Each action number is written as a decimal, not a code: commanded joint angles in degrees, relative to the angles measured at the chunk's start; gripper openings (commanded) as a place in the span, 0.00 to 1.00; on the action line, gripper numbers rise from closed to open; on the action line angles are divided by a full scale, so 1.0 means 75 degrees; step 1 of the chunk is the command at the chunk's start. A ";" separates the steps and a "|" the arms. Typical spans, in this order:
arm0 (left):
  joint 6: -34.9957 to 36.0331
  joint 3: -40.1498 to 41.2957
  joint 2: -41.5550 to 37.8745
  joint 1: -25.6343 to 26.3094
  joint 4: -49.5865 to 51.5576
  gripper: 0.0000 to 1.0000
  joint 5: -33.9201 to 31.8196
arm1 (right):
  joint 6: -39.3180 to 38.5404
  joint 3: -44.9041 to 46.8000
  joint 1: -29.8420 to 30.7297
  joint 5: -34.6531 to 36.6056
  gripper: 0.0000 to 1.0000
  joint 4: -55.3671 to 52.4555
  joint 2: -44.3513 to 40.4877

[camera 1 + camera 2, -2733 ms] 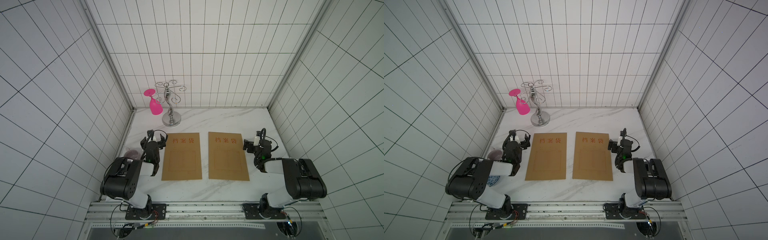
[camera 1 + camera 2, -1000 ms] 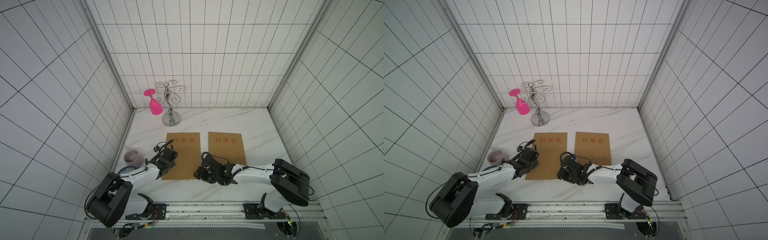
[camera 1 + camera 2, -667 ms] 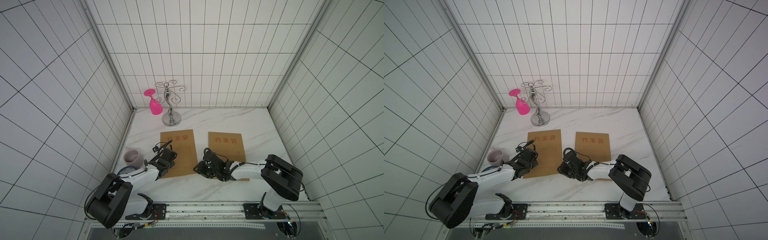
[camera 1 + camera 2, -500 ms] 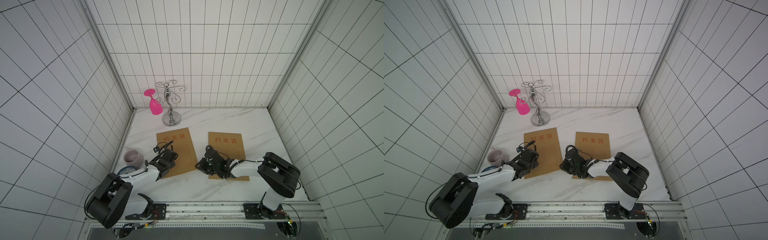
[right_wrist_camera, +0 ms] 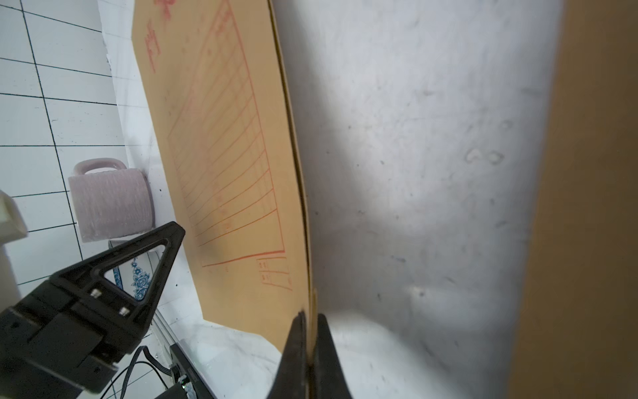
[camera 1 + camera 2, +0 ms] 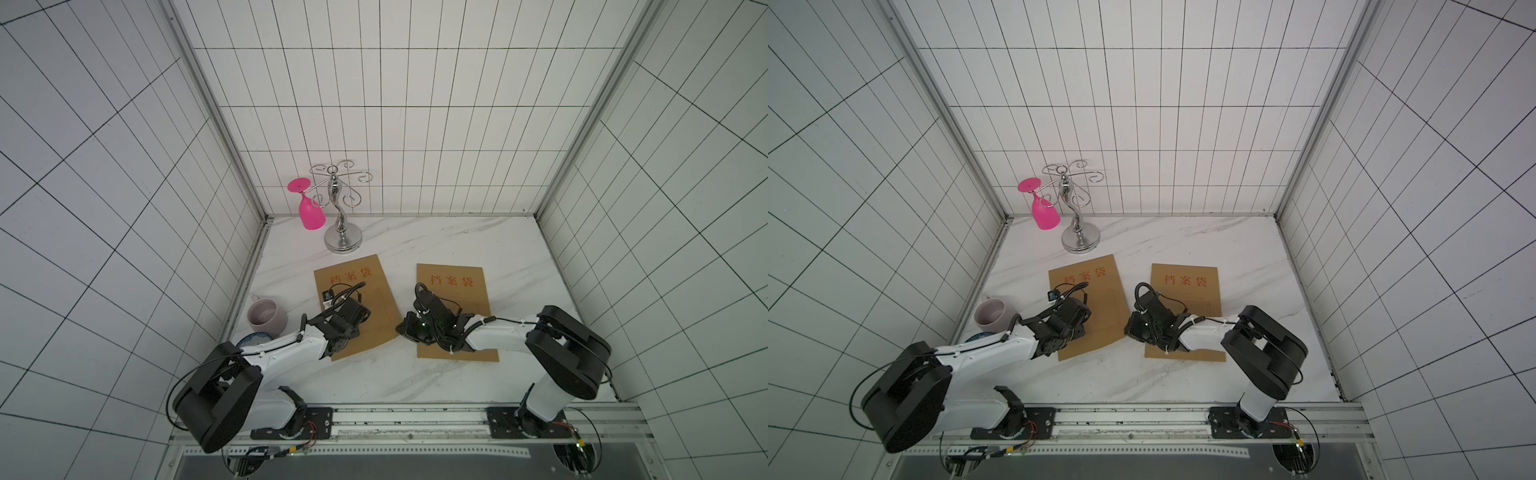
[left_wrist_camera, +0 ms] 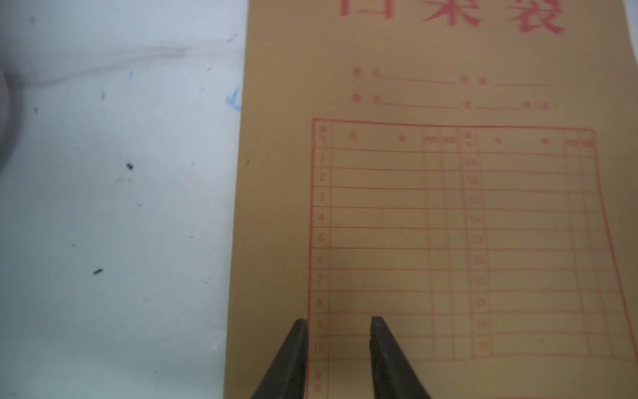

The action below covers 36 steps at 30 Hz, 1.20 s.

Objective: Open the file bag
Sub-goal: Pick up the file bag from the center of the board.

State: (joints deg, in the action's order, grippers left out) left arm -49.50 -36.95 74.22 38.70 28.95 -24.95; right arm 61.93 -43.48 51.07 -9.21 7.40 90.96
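The brown file bag (image 6: 357,299) (image 6: 1090,299) with red print lies tilted on the marble table, left of centre in both top views. My left gripper (image 6: 353,316) (image 7: 340,323) hovers open over its printed grid (image 7: 448,207), nothing between the fingers. My right gripper (image 6: 402,332) (image 5: 310,316) is shut on the bag's right-hand edge near its front corner. In the right wrist view the thin edge of the bag (image 5: 224,155) sits pinched between the jaws. A black finger (image 5: 165,238) of my left gripper shows there too.
A second brown file bag (image 6: 453,286) lies under my right arm. A pink mug (image 6: 267,318) and a blue-patterned dish (image 6: 253,340) sit by the left wall. A chrome rack (image 6: 341,241) with a hanging pink glass (image 6: 311,212) stands at the back left.
The left bag has turned, its far end swinging toward the left wall. My left gripper is now less widely open above it. My right gripper has closed on the bag's edge.
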 commanded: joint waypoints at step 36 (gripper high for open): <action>0.1496 -0.7431 0.1973 0.0749 0.3663 0.58 0.1389 | -0.4175 -0.2403 0.3912 0.7490 0.00 -0.5788 -0.3133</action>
State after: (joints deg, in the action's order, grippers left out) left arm -37.58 -91.61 88.27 44.21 54.61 -12.05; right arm 31.18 -58.48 79.24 41.95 -35.20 66.48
